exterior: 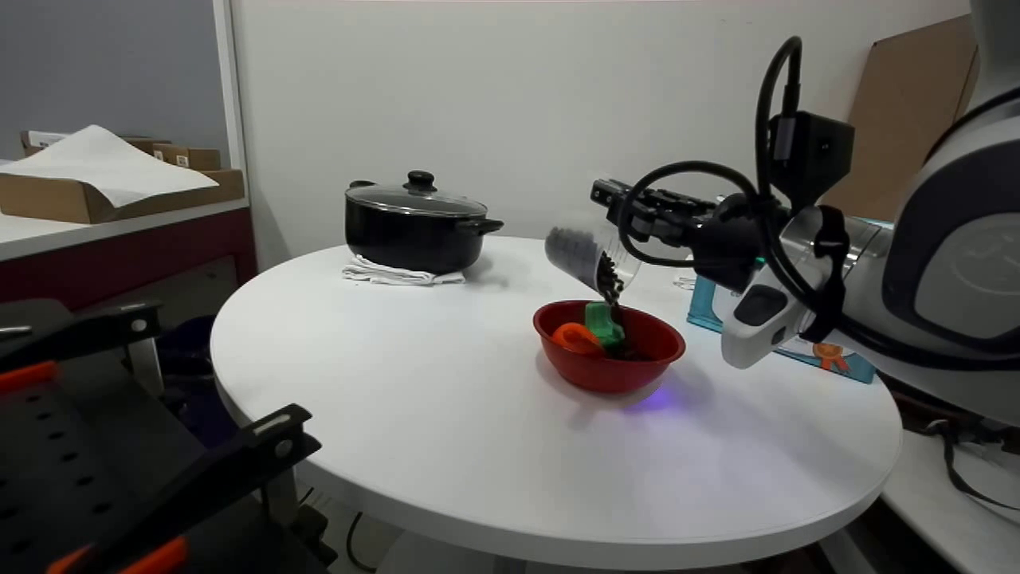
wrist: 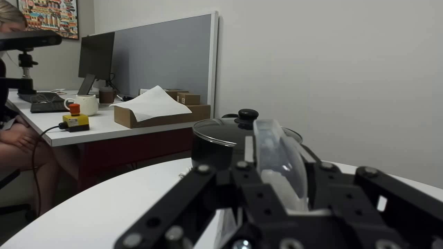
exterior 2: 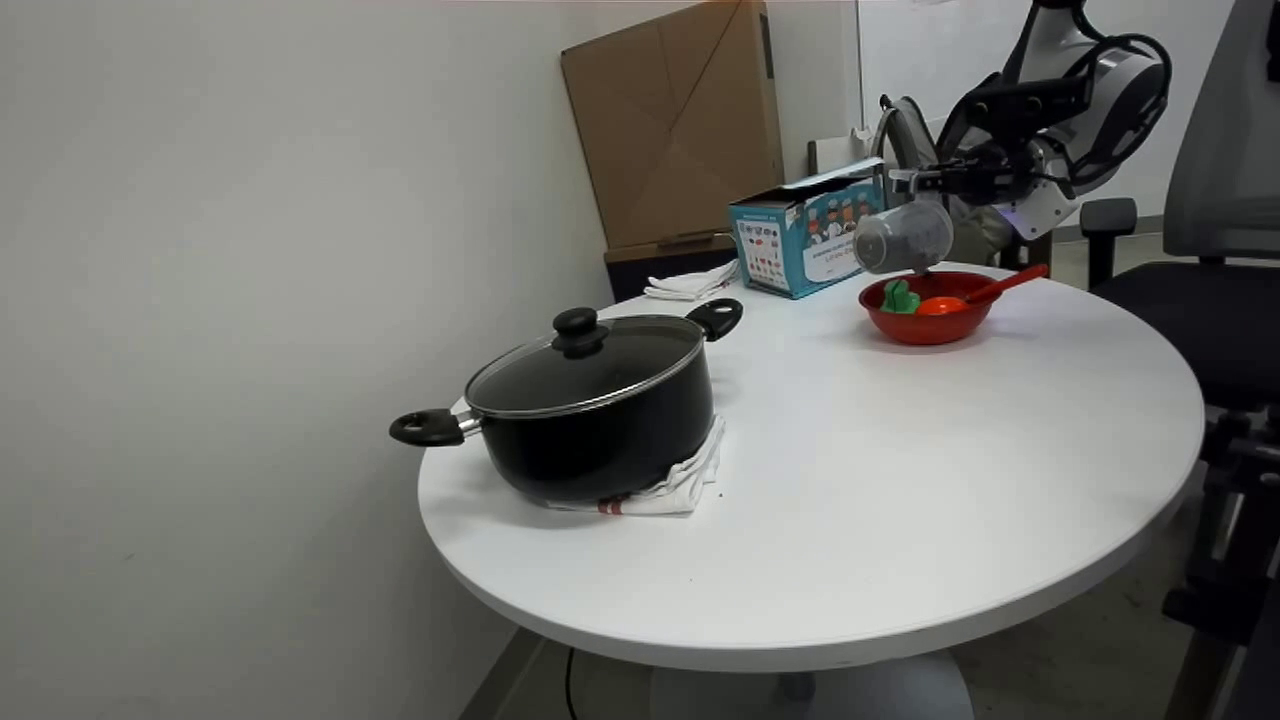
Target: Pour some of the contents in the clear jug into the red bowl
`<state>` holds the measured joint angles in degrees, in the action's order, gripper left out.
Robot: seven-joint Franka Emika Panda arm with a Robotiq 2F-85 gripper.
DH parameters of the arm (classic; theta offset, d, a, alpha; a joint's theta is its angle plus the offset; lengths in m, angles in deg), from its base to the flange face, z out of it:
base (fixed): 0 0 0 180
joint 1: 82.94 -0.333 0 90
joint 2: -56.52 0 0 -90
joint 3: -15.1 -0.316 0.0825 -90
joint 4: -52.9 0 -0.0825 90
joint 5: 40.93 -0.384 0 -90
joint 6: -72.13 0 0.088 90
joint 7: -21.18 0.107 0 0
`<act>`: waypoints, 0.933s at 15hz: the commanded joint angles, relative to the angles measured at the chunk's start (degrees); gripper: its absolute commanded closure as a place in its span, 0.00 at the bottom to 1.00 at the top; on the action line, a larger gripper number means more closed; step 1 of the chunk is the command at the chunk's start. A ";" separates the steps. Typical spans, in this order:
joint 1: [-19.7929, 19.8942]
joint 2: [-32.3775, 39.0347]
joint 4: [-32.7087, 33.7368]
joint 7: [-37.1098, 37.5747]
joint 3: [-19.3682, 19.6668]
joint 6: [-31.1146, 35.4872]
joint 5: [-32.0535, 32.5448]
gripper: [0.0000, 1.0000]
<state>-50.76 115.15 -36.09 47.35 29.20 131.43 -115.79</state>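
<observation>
The clear jug [exterior: 570,249] is tilted mouth-down above the red bowl [exterior: 598,371]. Its dark granular contents [exterior: 610,279] lie at the mouth and fall into the bowl, where dark bits show inside. The bowl also holds a green piece [exterior: 604,323] and an orange piece [exterior: 575,338]. The tilted jug [exterior 2: 900,237] and the bowl [exterior 2: 925,330] show in an exterior view too, where a red handle sticks out of the bowl. My gripper [exterior: 612,195] is shut on the jug's handle; in the wrist view the fingers [wrist: 279,152] press on both sides of clear plastic. The jug's body is mostly hidden there.
A black lidded pot [exterior 2: 600,440] stands on a folded white cloth [exterior 2: 680,485] near the wall. A blue box [exterior 2: 800,240] and another white cloth [exterior 2: 693,283] lie behind the bowl. The round white table [exterior: 446,446] has an open edge.
</observation>
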 commanded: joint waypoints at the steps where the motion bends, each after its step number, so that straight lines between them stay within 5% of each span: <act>1: 0.43 1.93 2.77 2.23 0.26 -2.94 -1.97 0.88; 14: 0.27 2.50 3.15 3.69 0.15 -4.33 -3.94 0.88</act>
<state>-50.65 116.56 -34.76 49.31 29.19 129.17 -117.96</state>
